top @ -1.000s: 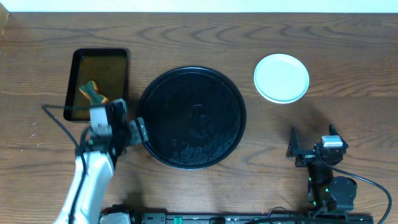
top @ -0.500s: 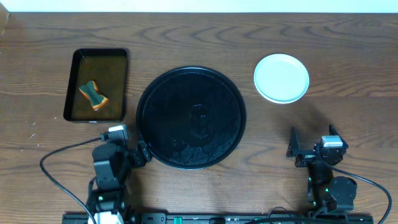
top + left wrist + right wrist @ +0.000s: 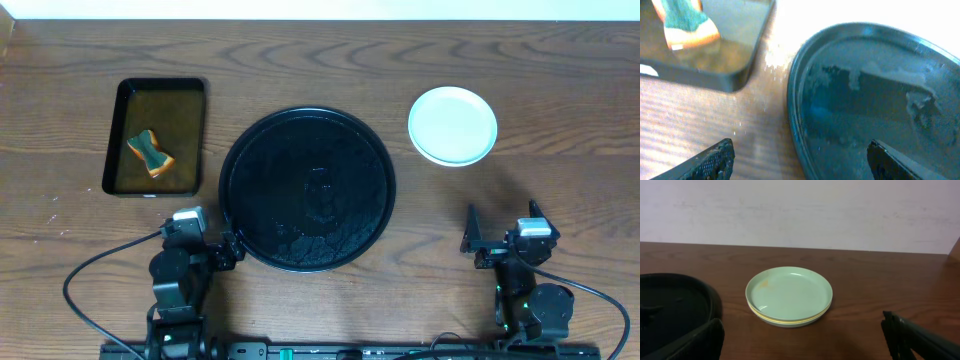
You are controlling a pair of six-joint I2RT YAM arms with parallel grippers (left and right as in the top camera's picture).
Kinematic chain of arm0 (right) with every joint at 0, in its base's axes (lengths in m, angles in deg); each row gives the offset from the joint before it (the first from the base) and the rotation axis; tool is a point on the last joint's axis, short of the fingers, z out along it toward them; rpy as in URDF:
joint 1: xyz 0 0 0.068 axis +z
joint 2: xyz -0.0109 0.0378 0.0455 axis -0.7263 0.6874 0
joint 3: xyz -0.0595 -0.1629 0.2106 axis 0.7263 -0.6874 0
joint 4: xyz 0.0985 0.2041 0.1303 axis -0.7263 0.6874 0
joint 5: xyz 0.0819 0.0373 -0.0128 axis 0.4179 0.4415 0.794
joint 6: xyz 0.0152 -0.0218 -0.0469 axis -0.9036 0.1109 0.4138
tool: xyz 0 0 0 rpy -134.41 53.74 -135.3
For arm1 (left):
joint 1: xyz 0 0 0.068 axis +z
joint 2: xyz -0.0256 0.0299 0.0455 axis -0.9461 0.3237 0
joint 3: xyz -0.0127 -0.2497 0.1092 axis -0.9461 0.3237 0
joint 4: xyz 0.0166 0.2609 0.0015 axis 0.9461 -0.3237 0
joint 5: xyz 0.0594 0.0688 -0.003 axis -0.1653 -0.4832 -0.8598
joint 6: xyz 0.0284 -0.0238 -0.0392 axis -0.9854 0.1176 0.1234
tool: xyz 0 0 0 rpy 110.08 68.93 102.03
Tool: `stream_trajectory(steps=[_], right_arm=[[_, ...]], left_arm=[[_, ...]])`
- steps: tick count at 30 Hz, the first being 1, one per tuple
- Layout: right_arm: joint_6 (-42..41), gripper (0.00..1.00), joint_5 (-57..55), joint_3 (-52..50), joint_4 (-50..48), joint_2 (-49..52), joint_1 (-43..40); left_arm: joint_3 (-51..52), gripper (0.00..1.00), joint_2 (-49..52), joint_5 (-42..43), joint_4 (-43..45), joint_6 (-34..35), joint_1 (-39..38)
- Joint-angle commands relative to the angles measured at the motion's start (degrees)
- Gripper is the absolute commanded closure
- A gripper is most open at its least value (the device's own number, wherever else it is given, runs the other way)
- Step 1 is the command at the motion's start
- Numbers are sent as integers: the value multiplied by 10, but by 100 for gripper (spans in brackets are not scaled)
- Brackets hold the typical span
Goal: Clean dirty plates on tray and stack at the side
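The round black tray [image 3: 308,190] lies mid-table with wet streaks and no plate on it. The plates [image 3: 452,125] sit stacked on the wood to its right. In the right wrist view the stack [image 3: 789,296] shows a mint plate on top with a faint orange speck, a yellow rim under it and a mint one below. My left gripper [image 3: 212,242] hangs open at the tray's near-left rim [image 3: 795,100], one finger over the wood and one over the tray [image 3: 800,161]. My right gripper [image 3: 502,225] is open and empty, well short of the stack [image 3: 802,337].
A rectangular black tray [image 3: 155,137] stands at the left with an orange and teal sponge [image 3: 150,152] lying in it; both show at the top left of the left wrist view, tray [image 3: 735,80] and sponge [image 3: 687,22]. Cables trail by both arm bases.
My left arm has drawn back from the near end of the rectangular tray toward the table's front edge. The sponge stays in that tray. The right arm has not moved.
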Motion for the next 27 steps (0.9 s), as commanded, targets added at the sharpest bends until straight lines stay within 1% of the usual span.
stream_trajectory(steps=[1, 3, 5, 10, 19, 27], right_arm=[[5, 1, -1, -1, 2, -3, -5], [4, 1, -1, -1, 2, -3, -5], [4, 1, -1, -1, 2, -3, -5], [4, 1, -1, -1, 2, -3, -5], [4, 1, -1, -1, 2, -3, -5], [4, 1, -1, -1, 2, -3, -5]], left_arm=[[3, 15, -35, -8, -4, -12, -4], [3, 15, -59, -8, -33, -30, -10], [3, 15, -85, -17, -56, -29, -14], [3, 15, -139, -16, -55, -29, -30], [3, 15, -184, -22, -56, -29, -59], [3, 15, -251, -20, -57, -29, -72]])
